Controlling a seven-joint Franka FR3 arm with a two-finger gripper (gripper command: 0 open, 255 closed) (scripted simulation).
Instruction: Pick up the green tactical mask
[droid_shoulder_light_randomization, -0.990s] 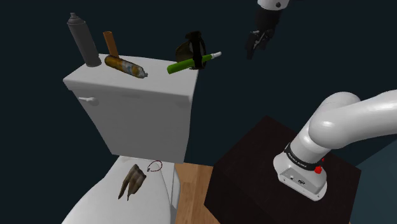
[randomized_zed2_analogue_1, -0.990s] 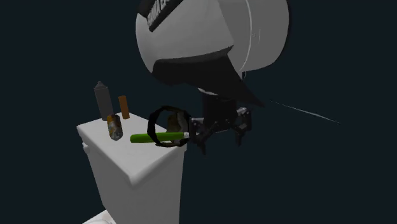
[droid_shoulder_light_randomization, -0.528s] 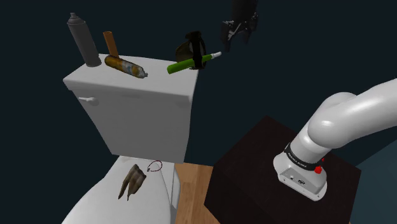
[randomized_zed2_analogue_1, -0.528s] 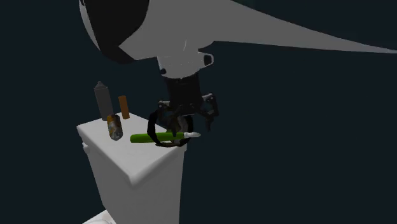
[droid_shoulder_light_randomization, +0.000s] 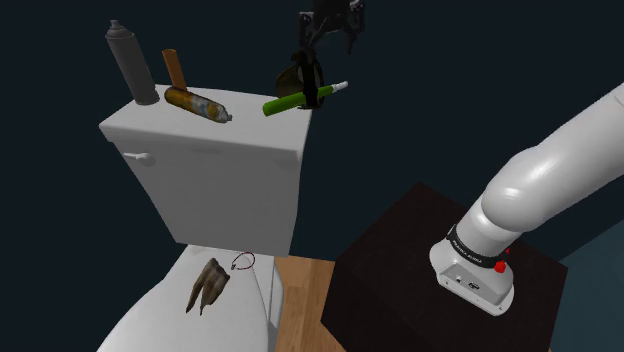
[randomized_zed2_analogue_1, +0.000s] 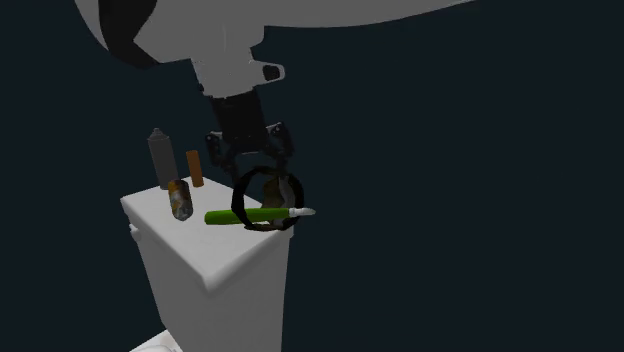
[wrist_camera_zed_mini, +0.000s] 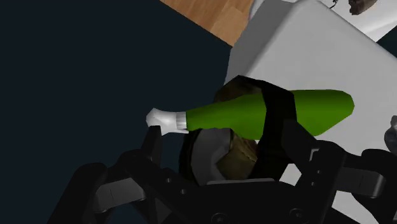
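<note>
The mask (droid_shoulder_light_randomization: 297, 74) is a dark olive piece with a black strap loop. A bright green tube (droid_shoulder_light_randomization: 292, 100) with a white tip lies across it. It rests on the tank lid's far right corner, also seen in the second exterior view as mask (randomized_zed2_analogue_1: 268, 191). My gripper (droid_shoulder_light_randomization: 327, 36) hangs just above it, pointing down, open. In the second exterior view the gripper (randomized_zed2_analogue_1: 248, 160) straddles the top of the strap loop. In the wrist view the mask (wrist_camera_zed_mini: 238, 151) and green tube (wrist_camera_zed_mini: 254, 111) lie between the parted fingers of the gripper (wrist_camera_zed_mini: 226, 139), with nothing clasped.
On the white toilet tank lid (droid_shoulder_light_randomization: 200, 138) stand a grey spray can (droid_shoulder_light_randomization: 130, 62) and an orange block (droid_shoulder_light_randomization: 173, 68), with a rusty bottle (droid_shoulder_light_randomization: 196, 103) lying beside them. A brown object (droid_shoulder_light_randomization: 208, 285) and a small ring (droid_shoulder_light_randomization: 242, 262) lie on the toilet lid. The dark stand (droid_shoulder_light_randomization: 400, 260) is at lower right.
The gripper has swung toward the shoulder view's left, from the open space beside the tank to directly above the mask. The mask and the other things have not moved.
</note>
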